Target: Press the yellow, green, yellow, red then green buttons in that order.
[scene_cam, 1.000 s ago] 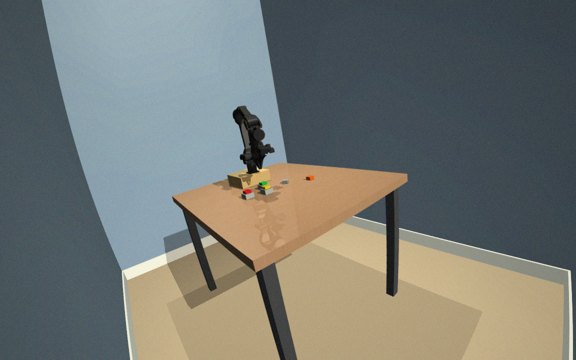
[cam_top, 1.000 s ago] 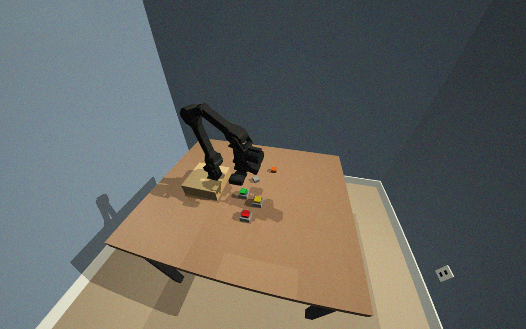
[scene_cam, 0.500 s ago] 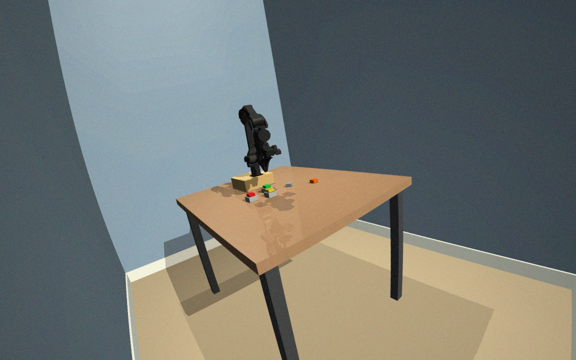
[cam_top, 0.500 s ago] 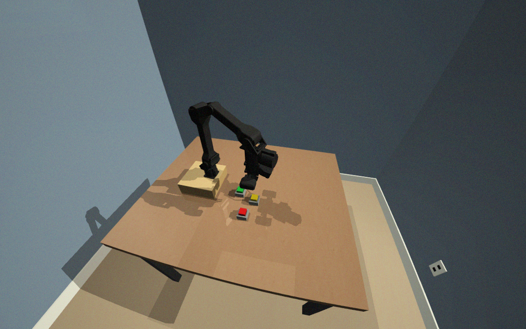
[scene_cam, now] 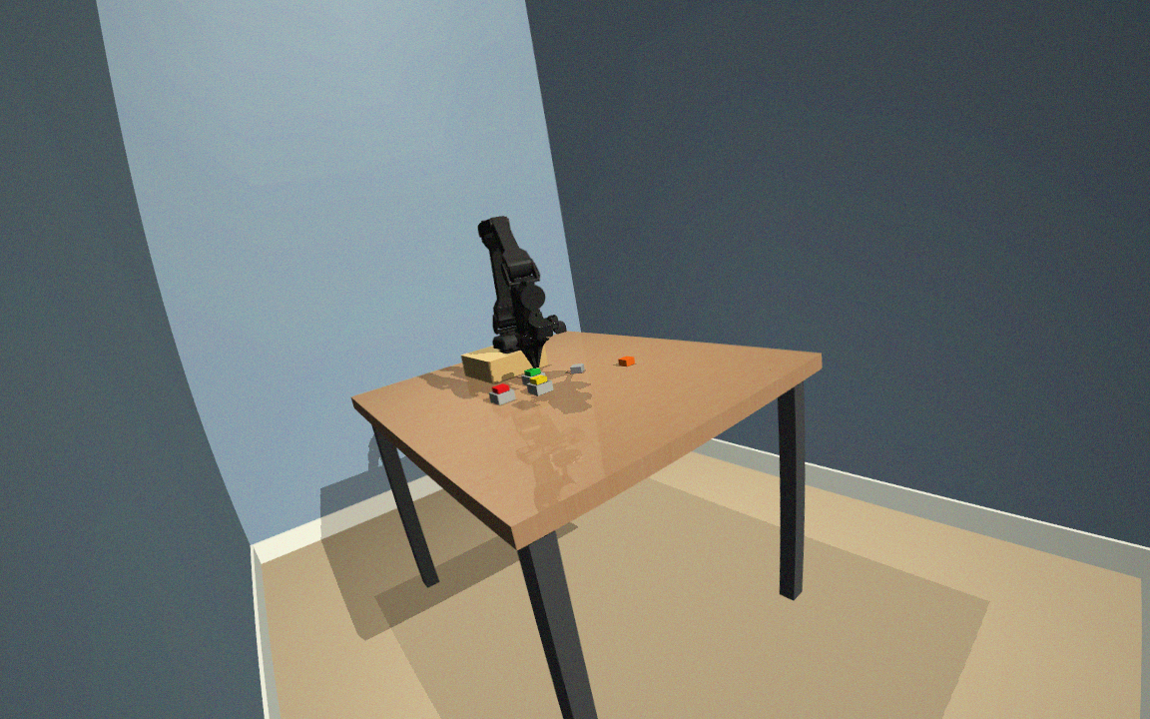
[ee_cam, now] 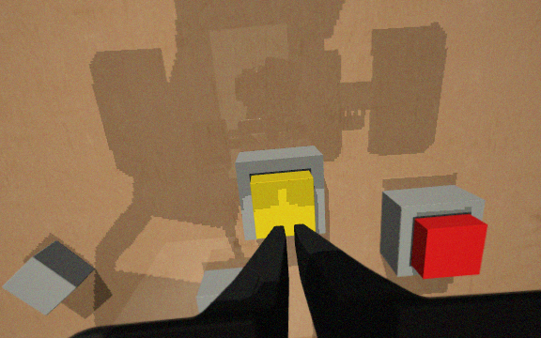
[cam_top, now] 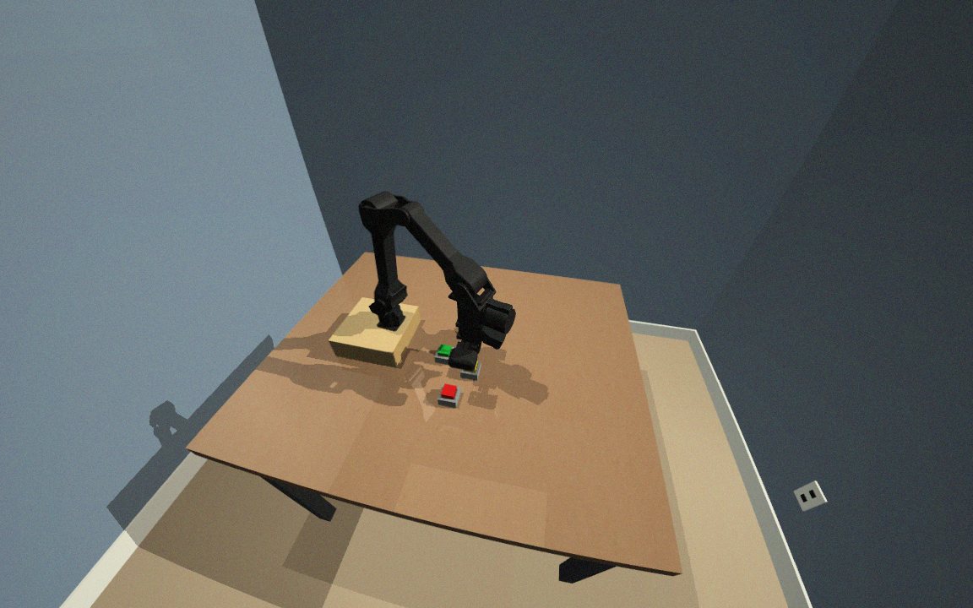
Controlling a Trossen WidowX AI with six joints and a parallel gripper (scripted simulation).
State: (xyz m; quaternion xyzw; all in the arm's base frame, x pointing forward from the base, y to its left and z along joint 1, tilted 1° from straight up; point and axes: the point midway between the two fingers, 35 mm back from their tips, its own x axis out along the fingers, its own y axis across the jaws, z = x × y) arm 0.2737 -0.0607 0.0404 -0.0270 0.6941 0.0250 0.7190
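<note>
The gripper point(scene_cam: 536, 366) point(ee_cam: 289, 228) points down, shut with nothing between its fingers. Its tips are close above the near edge of the yellow button point(scene_cam: 539, 379) point(ee_cam: 282, 207) in the wrist view; contact cannot be made out. The yellow cap stands up from its grey housing and is partly covered by the gripper in the top view. The green button point(cam_top: 444, 350) point(scene_cam: 532, 370) sits behind it; in the wrist view only its grey housing point(ee_cam: 215, 284) shows beside the left finger. The red button point(cam_top: 449, 390) point(scene_cam: 500, 389) point(ee_cam: 454, 246) stands to the right in the wrist view, its cap up.
A grey block point(scene_cam: 576, 367) point(ee_cam: 40, 286) lies left of the buttons in the wrist view. An orange block point(scene_cam: 626, 360) lies farther off on the table point(cam_top: 551, 453) point(scene_cam: 651, 401). The arm stands on a pale wooden box point(cam_top: 357, 353) point(scene_cam: 479, 367) near the green button.
</note>
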